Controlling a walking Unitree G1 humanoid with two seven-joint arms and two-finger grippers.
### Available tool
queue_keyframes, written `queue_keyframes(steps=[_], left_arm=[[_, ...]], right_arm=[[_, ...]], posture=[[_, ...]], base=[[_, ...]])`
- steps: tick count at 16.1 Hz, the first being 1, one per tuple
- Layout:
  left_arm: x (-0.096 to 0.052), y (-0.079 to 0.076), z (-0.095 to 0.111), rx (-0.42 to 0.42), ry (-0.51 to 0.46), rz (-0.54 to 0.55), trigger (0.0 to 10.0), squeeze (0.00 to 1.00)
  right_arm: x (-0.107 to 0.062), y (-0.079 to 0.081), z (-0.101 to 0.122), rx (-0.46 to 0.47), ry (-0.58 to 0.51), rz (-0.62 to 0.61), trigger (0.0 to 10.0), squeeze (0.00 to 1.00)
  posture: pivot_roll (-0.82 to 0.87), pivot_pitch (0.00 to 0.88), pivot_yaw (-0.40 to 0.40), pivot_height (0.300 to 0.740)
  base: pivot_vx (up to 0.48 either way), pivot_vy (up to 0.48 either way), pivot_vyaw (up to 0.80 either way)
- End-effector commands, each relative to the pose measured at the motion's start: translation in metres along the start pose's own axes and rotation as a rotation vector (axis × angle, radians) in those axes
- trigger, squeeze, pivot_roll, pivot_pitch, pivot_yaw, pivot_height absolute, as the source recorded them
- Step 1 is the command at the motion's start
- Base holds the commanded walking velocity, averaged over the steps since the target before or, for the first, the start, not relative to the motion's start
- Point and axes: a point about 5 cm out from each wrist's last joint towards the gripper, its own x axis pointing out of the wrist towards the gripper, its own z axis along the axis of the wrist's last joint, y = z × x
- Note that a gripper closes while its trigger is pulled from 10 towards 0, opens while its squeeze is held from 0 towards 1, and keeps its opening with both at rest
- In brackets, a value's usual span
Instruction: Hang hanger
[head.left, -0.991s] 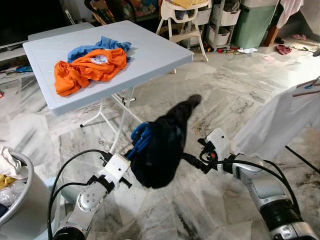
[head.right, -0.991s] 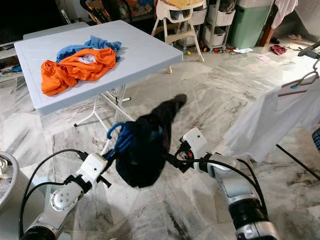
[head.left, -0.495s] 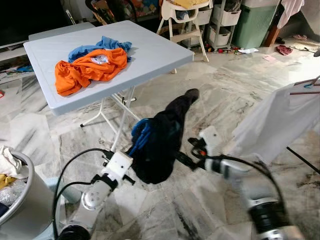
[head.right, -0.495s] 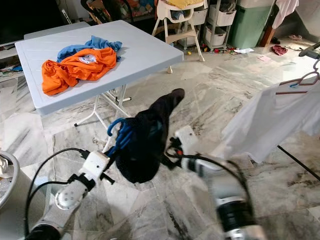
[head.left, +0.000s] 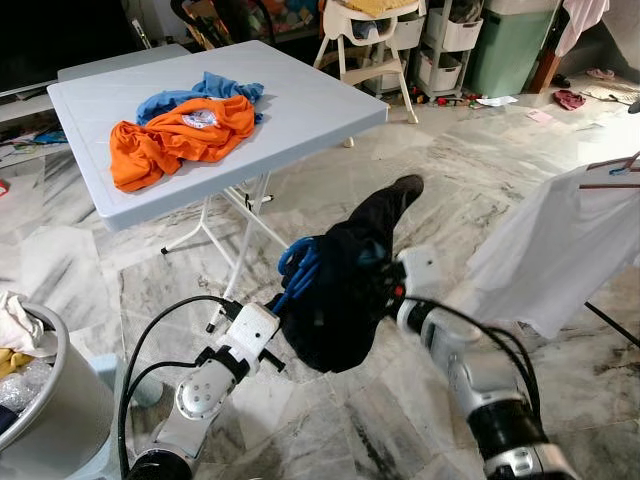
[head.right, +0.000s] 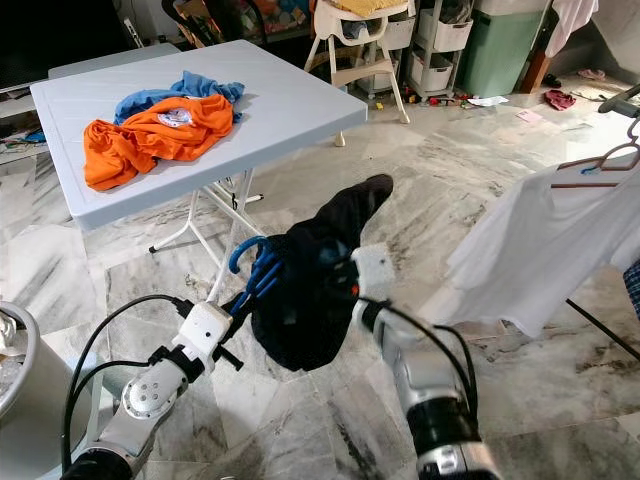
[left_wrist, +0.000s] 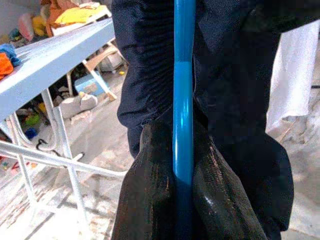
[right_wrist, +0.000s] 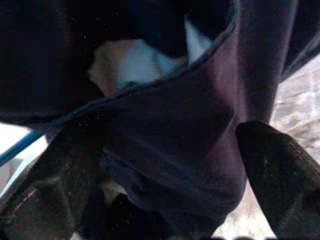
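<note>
A blue hanger (head.left: 298, 270) carries a dark navy garment (head.left: 345, 300) above the marble floor, between my two arms. My left gripper (left_wrist: 183, 175) is shut on the hanger's blue bar, with a finger pressed on each side of it. The left wrist sits below and left of the garment (head.right: 300, 300). My right gripper (right_wrist: 162, 132) is pushed into the garment from the right, fingers spread apart with dark fabric lying between them. One sleeve end (head.left: 405, 187) sticks up and to the right.
A white folding table (head.left: 300, 100) stands behind on the left, with an orange shirt (head.left: 180, 135) and a blue shirt (head.left: 205, 90) on it. A white shirt (head.left: 550, 250) hangs on a rack at the right. A laundry basket (head.left: 45, 390) sits at the lower left.
My right gripper has moved left, from beside the garment into its fabric. The hanger and garment have shifted slightly right and up in my left gripper.
</note>
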Motion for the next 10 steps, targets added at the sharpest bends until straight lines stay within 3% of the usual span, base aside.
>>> queue_keyframes(steps=[1,2,3,4,10], left_arm=[[0.003,-0.001,0.009,-0.004,-0.052,-0.008,0.0,0.00],[0.003,-0.006,0.011,-0.021,-0.069,-0.036,0.0,0.00],[0.003,-0.009,0.012,-0.029,-0.075,-0.050,0.0,0.00],[0.003,-0.011,0.013,-0.036,-0.083,-0.069,0.0,0.00],[0.000,-0.018,0.014,-0.072,-0.101,-0.126,0.0,0.00]], right_arm=[[0.004,0.002,0.007,0.002,-0.029,-0.010,10.0,0.00],[0.007,0.004,0.009,-0.004,-0.053,-0.013,10.0,0.00],[0.008,0.003,0.010,-0.006,-0.064,-0.019,5.6,0.00],[0.009,0.003,0.009,-0.003,-0.064,-0.024,0.0,0.00],[0.007,-0.012,0.010,-0.033,-0.097,-0.088,0.0,0.00]], posture=[[-0.09,0.003,0.048,0.740],[-0.09,0.003,0.047,0.740],[-0.09,0.002,0.046,0.740],[-0.09,0.001,0.046,0.740],[-0.09,0.007,0.042,0.740]], base=[[0.000,0.000,0.00],[0.000,0.000,0.00],[0.000,0.000,0.00],[0.000,0.000,0.00],[0.000,0.000,0.00]])
